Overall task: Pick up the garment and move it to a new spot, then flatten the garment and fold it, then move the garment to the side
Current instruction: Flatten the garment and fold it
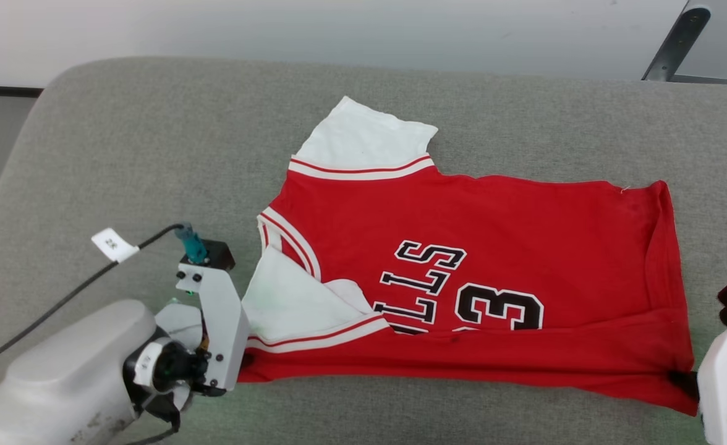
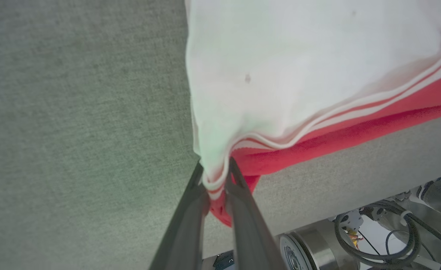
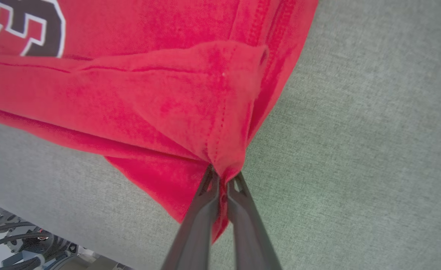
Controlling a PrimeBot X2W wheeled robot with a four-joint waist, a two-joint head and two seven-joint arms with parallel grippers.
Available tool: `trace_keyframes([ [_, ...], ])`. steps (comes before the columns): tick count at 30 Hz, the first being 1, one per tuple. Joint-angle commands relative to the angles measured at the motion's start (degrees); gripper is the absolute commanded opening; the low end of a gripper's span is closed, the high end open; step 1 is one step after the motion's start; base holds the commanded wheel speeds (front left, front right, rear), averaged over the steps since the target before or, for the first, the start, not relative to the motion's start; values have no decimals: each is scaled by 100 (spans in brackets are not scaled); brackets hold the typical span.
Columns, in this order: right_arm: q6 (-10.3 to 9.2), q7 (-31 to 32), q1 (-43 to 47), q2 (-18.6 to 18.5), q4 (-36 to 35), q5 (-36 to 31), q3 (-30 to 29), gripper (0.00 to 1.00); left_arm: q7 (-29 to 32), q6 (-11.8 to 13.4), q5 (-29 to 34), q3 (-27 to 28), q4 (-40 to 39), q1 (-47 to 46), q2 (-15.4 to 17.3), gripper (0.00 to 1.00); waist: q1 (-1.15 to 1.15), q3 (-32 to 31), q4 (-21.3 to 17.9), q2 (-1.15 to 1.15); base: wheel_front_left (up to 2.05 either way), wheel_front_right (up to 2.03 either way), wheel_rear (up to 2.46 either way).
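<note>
Head looks down on the garment (image 1: 493,247); wrist cameras closely face its corners.

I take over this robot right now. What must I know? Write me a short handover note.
The left hand is shut on the jersey, at the near corner by the white sleeve.
The right hand is shut on the near hem corner.
The jersey lies spread on the grey padded surface, with its near long edge turned over onto the lettering.
Done: laid out flat, first fold begun.
Left: finish folding, release, then move it to the side.
</note>
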Motion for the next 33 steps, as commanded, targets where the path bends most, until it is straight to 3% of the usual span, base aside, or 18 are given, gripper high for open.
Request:
trace_keyframes([
  [1,-6,-65,-66,16,91,-115,58,0,-10,58,44,-26,-11,73,0,22,0,-6,-29,0,0,0,0],
  [2,-6,-106,-102,26,145,-156,110,0,-44,72,89,-29,-17,50,-28,36,0,-10,-38,0,0,0,0],
  [3,-6,-145,-129,42,194,-174,163,5,-51,90,96,-32,2,41,-60,39,0,-15,-45,0,0,0,0],
  [5,-6,-211,-163,64,308,-205,265,32,-90,76,159,-49,51,11,-111,44,0,-29,-64,0,0,0,0],
  [6,-6,-253,-205,67,369,-205,327,41,-135,53,220,-53,87,-27,-142,75,0,-31,-73,0,0,0,0],
  [7,-6,-287,-249,67,424,-217,376,60,-161,50,226,-51,137,-32,-189,88,0,-35,-77,0,0,0,0],
  [8,-6,-334,-281,63,465,-236,428,83,-181,28,242,-49,194,-39,-232,92,0,-42,-84,0,0,0,0],
  [9,-6,-374,-305,59,523,-228,472,96,-210,13,278,-50,261,-64,-258,100,0,-50,-90,0,0,0,0],
  [10,-6,-410,-329,57,568,-219,523,100,-222,-8,301,-55,315,-80,-279,100,0,-60,-96,0,0,0,0],
  [18,-6,-650,-346,-27,551,-58,636,100,-335,-117,341,-22,571,-144,-343,100,0,-208,-171,0,0,0,0],
  [24,-6,-1231,-186,-96,129,-7,498,100,-710,-122,497,155,428,-313,-232,100,0,-274,-269,0,0,0,0],
  [28,-6,-2311,-128,-243,-304,-191,652,100,-1019,-148,658,314,301,-524,-128,100,0,-232,-393,0,0,0,0],
  [33,-6,-4122,-131,-294,-453,-643,853,100,-1551,-162,1004,454,354,-793,-92,100,0,-115,-653,0,0,0,0],
])
